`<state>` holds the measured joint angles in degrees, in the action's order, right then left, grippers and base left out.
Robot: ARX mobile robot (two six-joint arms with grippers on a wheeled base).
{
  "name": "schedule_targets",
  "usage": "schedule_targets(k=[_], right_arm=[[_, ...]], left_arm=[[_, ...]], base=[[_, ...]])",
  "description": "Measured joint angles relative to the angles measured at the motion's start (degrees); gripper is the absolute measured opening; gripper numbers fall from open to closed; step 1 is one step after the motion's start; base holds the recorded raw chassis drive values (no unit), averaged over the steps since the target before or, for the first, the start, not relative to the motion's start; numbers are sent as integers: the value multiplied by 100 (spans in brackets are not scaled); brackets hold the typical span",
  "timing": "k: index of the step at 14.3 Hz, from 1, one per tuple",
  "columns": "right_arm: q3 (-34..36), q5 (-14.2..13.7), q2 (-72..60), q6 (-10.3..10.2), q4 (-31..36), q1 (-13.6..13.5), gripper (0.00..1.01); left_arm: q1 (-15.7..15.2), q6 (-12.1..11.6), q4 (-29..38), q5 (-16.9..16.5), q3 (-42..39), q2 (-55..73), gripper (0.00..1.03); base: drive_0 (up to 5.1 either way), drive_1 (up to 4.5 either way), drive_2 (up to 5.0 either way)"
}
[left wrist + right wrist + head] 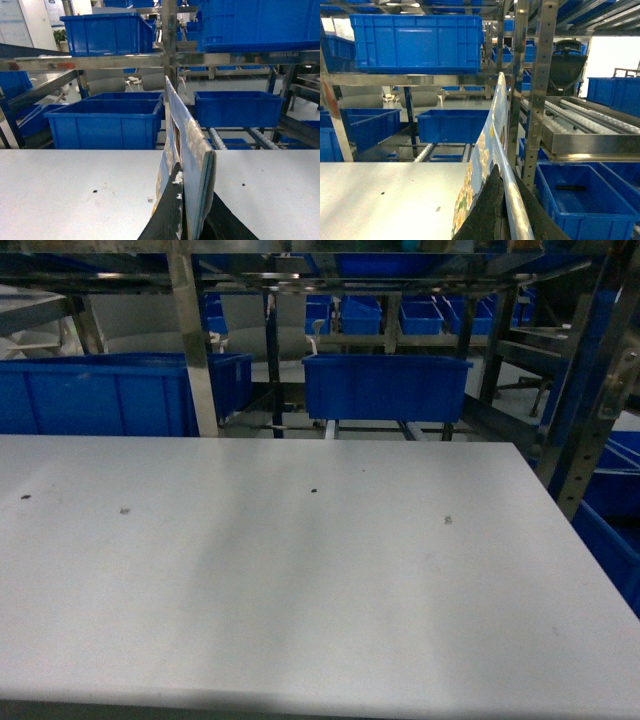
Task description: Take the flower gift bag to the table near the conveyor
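The flower gift bag (187, 145) stands edge-on in the left wrist view, pale blue with a worn white edge, above the white table (75, 185). My left gripper (187, 210) is shut on its lower edge. In the right wrist view the same bag (487, 150) shows yellow flowers, and my right gripper (504, 200) is shut on it above the table's right end (380, 200). The conveyor (580, 120) with white rollers slopes at the right. The head view shows only the table (300, 590); bag and grippers are out of that view.
Blue bins (385, 385) (100, 390) sit behind the table's far edge among steel rack posts (190, 340). A perforated steel post (537, 100) stands just right of the bag. An open blue bin (580, 200) lies below the conveyor, beyond the table's right edge.
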<state>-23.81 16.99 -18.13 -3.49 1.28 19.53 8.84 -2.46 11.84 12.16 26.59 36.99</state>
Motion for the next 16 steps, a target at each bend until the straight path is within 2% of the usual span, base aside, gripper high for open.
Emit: schedule_targets(k=[7,16], right_arm=[[0,17,0,0,7,0,2],[0,-2,-17,0,-22,0,2]], left_arm=[[-11,0,-17,20,0,7,2],[-9,0,-17,-2,0,9,2]], base=[[-137,432,-326],[-482,336,136]])
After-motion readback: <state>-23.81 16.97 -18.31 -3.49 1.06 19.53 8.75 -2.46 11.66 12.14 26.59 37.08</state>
